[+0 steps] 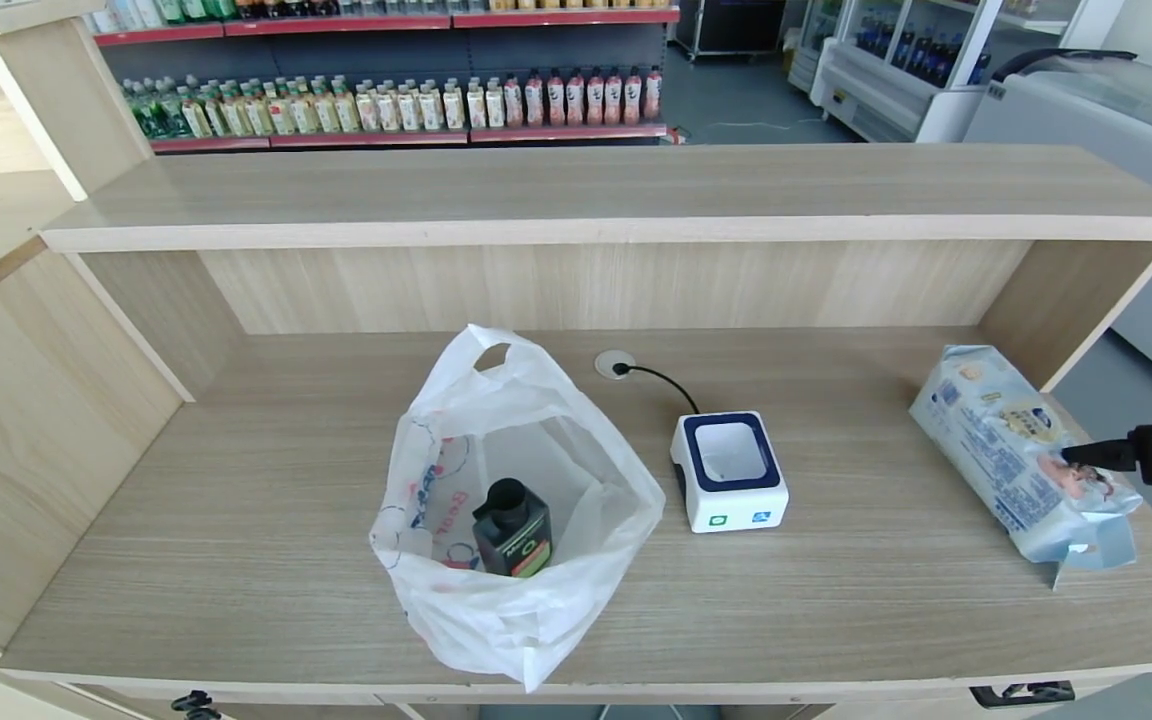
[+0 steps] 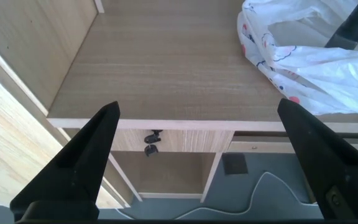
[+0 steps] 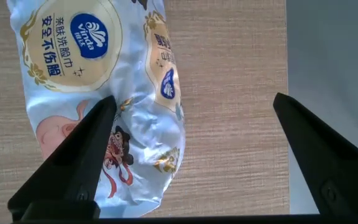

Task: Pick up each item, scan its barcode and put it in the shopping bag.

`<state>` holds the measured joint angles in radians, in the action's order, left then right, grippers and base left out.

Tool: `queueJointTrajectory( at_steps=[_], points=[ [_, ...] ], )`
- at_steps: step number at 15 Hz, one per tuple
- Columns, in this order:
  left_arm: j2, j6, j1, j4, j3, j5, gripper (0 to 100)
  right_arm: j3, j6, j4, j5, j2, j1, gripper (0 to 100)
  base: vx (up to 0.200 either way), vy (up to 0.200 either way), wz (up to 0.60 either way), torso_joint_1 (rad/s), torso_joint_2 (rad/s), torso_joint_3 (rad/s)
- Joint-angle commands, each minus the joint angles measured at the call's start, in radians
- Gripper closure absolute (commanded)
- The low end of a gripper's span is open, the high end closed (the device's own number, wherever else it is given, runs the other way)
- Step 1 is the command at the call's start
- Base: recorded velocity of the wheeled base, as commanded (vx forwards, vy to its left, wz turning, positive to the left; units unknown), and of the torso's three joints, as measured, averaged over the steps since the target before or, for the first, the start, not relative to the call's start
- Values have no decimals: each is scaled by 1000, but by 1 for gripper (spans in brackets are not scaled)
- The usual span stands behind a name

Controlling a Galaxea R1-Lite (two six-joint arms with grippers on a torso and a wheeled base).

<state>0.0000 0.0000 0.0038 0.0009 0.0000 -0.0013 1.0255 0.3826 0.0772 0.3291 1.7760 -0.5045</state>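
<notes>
The white shopping bag [image 1: 526,500] stands open at lower centre of the head view on the worktop [image 1: 236,520], a dark bottle [image 1: 513,530] inside; the scanner [image 1: 729,470] sits just right of it. At the right edge lies a pale blue pack [image 1: 1021,450]; the right gripper [image 3: 194,99] hangs over it, spread wide; the left gripper [image 2: 199,104], also spread and empty, hangs off the worktop's near edge.

— What is on the wooden tabletop [image 1: 836,600]?
— A white shopping bag [image 1: 536,610] stands open near the middle. Just beside it, to the right, sits a white scanner [image 1: 731,470] with a blue frame.
— And that black cord [image 1: 661,382]?
— It runs from the scanner to a round hole [image 1: 615,363] at the back. A light blue pack [image 1: 1006,450] lies far right, by the edge
</notes>
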Motion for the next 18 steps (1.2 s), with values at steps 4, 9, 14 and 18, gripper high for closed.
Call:
queueJointTrajectory(
  at_steps=[4,9,14,18],
  points=[
    [0,0,1,1,0,0,0,11,-1,64,50,-13,9,0,0,0,0,0,0,0],
    [0,0,1,1,0,1,0,4,-2,58,105,-7,15,0,0,0,0,0,0,0],
    [0,0,1,1,0,1,0,-22,-1,58,156,60,60,0,0,0,0,0,0,0],
    [0,0,1,1,0,1,0,-25,2,65,156,108,93,0,0,0,0,0,0,0]
  ],
)
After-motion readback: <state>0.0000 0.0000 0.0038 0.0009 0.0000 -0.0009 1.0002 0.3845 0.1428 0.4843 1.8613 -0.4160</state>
